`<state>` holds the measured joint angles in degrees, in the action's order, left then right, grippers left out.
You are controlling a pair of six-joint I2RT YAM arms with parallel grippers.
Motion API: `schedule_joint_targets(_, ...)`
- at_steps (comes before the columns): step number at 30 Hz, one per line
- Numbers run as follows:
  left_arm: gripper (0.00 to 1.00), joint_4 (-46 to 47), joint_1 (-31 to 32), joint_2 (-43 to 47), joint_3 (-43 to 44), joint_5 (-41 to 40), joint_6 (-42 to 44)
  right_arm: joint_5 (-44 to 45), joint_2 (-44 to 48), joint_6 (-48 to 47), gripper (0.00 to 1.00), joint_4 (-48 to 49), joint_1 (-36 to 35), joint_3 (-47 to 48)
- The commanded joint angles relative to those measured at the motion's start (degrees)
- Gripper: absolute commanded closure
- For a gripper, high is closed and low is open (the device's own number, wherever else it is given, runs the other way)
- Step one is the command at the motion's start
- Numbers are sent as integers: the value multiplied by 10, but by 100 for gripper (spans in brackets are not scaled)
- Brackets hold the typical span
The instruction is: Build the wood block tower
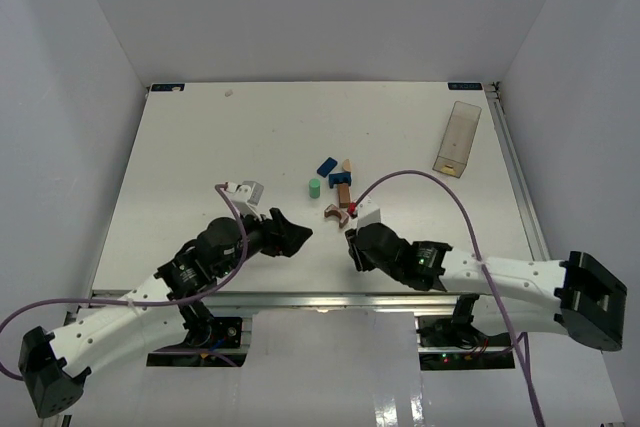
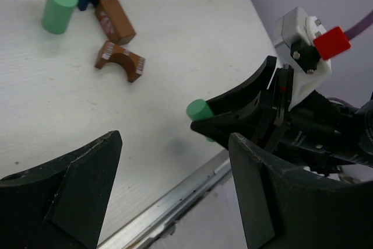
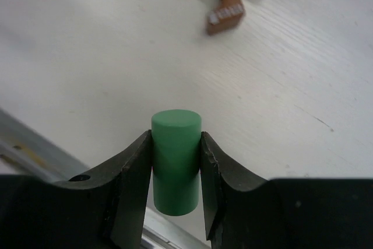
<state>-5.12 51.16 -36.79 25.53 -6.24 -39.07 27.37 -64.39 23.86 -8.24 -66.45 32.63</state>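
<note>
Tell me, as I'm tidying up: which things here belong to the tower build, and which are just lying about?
Job: green cylinder in the right pincer; second green cylinder; brown arch; brown brick; blue pieces; tan piece.
Lying about: clear plastic box.

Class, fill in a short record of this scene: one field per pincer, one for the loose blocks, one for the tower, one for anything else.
right pincer: shut on a green cylinder
left pincer: open, empty
loose blocks: second green cylinder, brown arch, brown brick, blue pieces, tan piece, grouped together
tower: not yet begun
other: clear plastic box, far right, apart from the blocks
</note>
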Motion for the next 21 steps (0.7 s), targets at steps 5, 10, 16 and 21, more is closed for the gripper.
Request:
schedule_joint_targets(5, 20, -24, -3, -80, 102, 152, 15, 9, 83, -102, 92, 185, -108, -38)
schedule_joint_targets(10, 30, -11, -2, -116, 98, 178, 14, 73, 77, -131, 92, 219, -172, -35)
schedule_joint_targets(16, 36, 1, -2, -111, 71, 196, 8, 129, 66, -150, 92, 233, -215, -25)
schedule_joint_targets(21, 36, 15, -2, -101, 53, 230, 3, 147, 59, -158, 92, 244, -224, -21)
